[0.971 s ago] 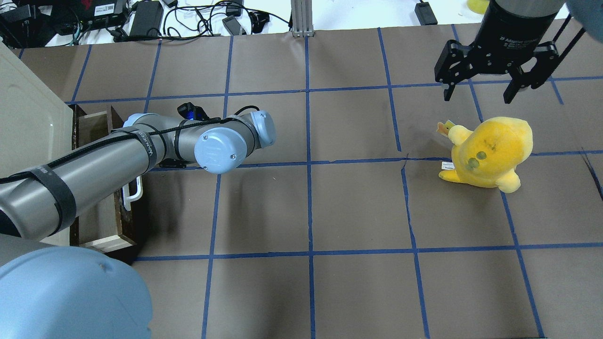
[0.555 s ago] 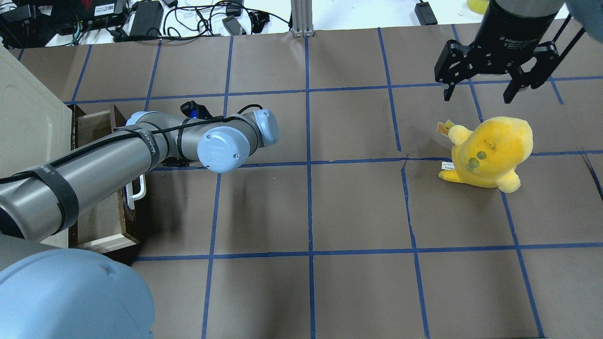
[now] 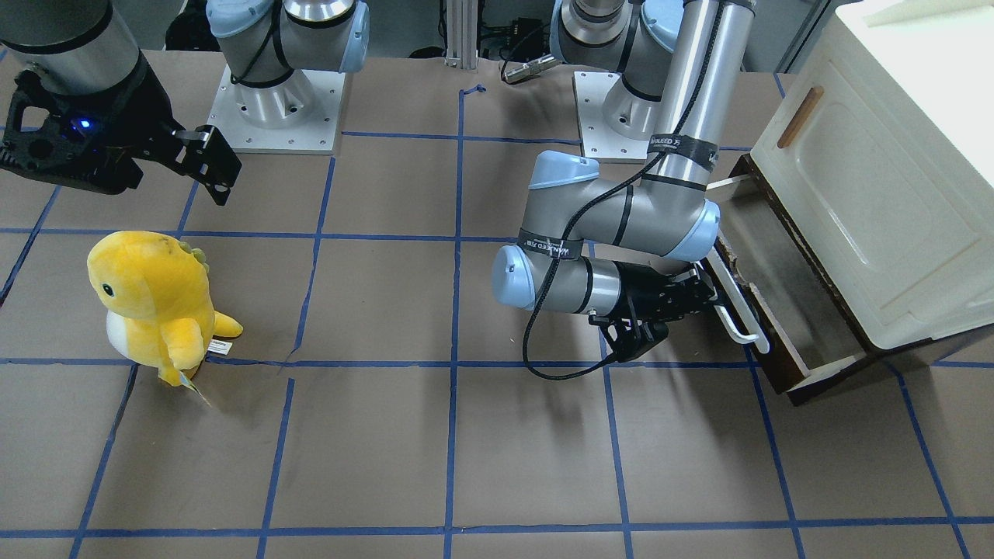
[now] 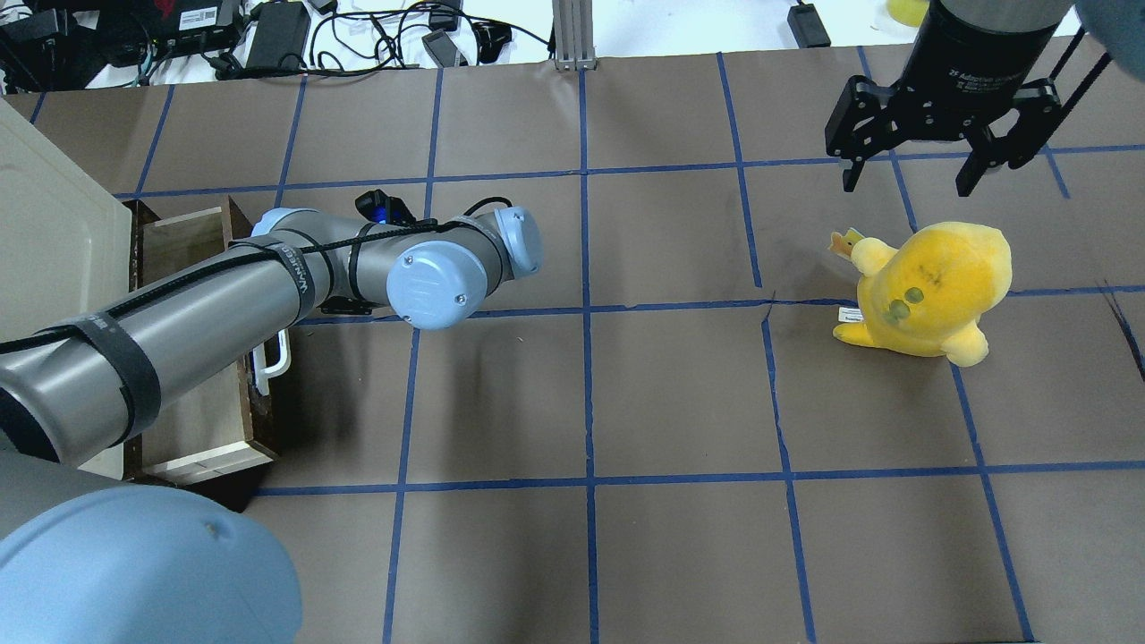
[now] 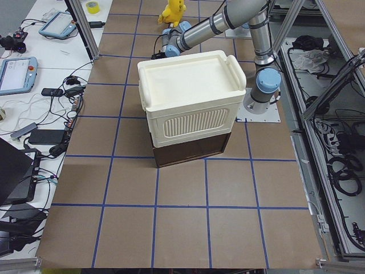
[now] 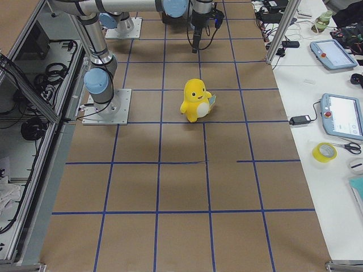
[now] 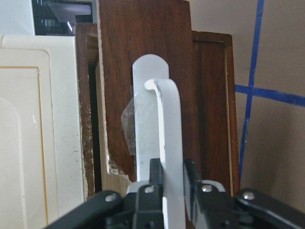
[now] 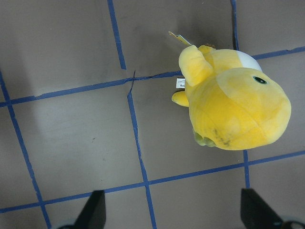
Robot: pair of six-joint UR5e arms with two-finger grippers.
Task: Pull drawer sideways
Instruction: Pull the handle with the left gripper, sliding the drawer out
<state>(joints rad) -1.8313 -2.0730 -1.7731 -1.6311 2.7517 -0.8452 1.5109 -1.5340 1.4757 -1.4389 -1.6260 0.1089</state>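
Note:
The drawer (image 3: 786, 273) has a dark brown front, a pale inside and a long white bar handle (image 3: 736, 301). It stands pulled partly out from under the cream cabinet (image 3: 870, 194). My left gripper (image 3: 708, 293) is shut on the handle; the left wrist view shows the gripper (image 7: 172, 180) with both fingers pinching the white bar (image 7: 164, 133). In the overhead view the drawer (image 4: 210, 429) lies at the left, mostly under my left arm. My right gripper (image 4: 905, 185) is open and empty, hovering above the table at the far right.
A yellow plush toy (image 4: 930, 291) stands on the brown gridded table under my right gripper and shows in the right wrist view (image 8: 233, 109). The cream cabinet (image 4: 45, 250) has a door with a small wooden handle (image 3: 800, 116). Cables and devices lie beyond the table's far edge.
My left arm has moved to the right in the overhead view, and the drawer has slid further out of the cabinet with it. The right arm and the plush have not moved.

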